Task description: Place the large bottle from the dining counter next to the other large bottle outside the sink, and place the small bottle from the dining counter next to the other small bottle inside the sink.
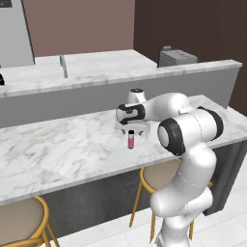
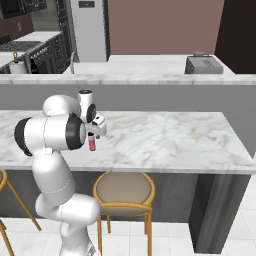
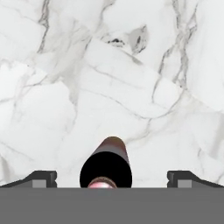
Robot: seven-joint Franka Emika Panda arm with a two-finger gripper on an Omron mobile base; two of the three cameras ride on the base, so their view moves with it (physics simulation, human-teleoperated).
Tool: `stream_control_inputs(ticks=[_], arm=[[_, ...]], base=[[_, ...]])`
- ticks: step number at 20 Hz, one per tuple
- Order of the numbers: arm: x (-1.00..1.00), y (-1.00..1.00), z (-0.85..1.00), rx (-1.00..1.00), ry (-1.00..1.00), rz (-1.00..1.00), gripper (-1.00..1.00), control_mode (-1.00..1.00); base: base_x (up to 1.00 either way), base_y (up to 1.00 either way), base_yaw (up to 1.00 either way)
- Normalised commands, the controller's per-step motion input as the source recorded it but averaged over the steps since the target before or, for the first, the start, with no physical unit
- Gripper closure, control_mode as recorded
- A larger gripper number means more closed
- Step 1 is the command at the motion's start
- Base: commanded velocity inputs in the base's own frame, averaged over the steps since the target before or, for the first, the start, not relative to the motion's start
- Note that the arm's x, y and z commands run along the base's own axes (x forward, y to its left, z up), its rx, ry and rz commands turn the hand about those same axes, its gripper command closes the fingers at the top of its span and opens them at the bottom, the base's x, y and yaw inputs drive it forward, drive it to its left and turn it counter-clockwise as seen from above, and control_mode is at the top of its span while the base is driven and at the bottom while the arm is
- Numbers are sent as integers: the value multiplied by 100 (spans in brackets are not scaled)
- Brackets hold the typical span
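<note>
Standing upright on the marbled tabletop [image 1: 58, 149], the small bottle [image 1: 130, 139] sits between the hand's [image 3: 112, 179] spread, released fingers — its capped top cut off in the hand view.

No lettering can be read anywhere; the small bottle [image 1: 130, 140] bears only a plain pale band.

The white arm rises from the base, bends at a dark-jointed elbow and reaches forward and leftward, its forearm roughly level. The wrist turns down so the gripper [image 1: 130, 129] points straight at the surface below. In the hand view its two dark fingertips [image 3: 42, 178] stand far apart at either side, jaws spread wide, closed on nothing. The gripper [image 2: 95, 131] hangs low, just above the surface.
</note>
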Motion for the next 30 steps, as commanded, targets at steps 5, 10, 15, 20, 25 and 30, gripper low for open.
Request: stream_control_inputs(ticks=[5, 10, 15, 20, 25, 30], arm=[[2, 0, -1, 0, 0, -1, -100, -100], [0, 0, 0, 0, 0, 0, -100, -100], [0, 0, 0, 0, 0, 0, -100, -100], [0, 0, 0, 0, 0, 0, -100, -100], [0, 0, 0, 0, 0, 0, 100, -100], [0, 0, 0, 0, 0, 0, 100, -100]], base=[[0, 0, 0], [0, 0, 0], [0, 0, 0], [0, 0, 0], [0, 0, 0], [0, 0, 0]])
